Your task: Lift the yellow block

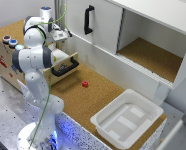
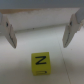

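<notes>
Exterior view: arm (image 1: 35,75) at left of frame hides the gripper and part of the yellow block; a small red block (image 1: 85,84) lies mid-frame on the cork surface (image 1: 103,95), a white tray (image 1: 125,120) at lower right, an open cabinet (image 1: 153,50) at upper right, a drawer (image 1: 65,65) pulled out. Wrist view, blurred: gripper (image 2: 39,30) spread wide, fingers (image 2: 7,30) cut off at the top edge, holding nothing. Yellow block (image 2: 40,62) at lower centre on a pale floor, apart from both fingers, a dark mark like "N" or "Z" on its top.
</notes>
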Controlling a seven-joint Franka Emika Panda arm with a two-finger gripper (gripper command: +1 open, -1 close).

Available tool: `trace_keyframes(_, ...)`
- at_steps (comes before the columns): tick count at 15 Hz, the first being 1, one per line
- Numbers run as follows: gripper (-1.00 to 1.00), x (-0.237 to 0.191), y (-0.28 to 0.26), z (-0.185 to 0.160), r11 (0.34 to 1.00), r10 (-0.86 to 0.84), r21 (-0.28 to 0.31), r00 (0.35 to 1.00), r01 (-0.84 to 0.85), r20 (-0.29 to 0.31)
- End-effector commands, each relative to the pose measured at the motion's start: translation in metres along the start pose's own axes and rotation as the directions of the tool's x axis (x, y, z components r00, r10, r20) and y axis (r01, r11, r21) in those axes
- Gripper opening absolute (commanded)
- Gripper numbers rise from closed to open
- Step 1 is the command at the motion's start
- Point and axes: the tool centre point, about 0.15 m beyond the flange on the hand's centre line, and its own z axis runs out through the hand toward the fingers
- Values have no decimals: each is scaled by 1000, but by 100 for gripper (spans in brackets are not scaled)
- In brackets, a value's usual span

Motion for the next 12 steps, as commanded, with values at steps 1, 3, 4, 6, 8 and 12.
trace_keyframes(1, 100, -15, -5, 31, 996, -86, 6, 989, 87, -119)
trace_keyframes(3, 100, -21, -5, 43, 997, -76, -7, 991, 76, -114)
trace_keyframes(4, 100, -22, -4, 47, 997, -75, -13, 990, 74, -115)
trace_keyframes(6, 100, -19, -3, 49, 993, -101, -77, 991, 95, -85)
trace_keyframes(8, 100, -21, -6, 48, 990, -96, -111, 992, 87, -84)
trace_keyframes(12, 100, -27, -11, 51, 989, -64, -136, 995, 52, -82)
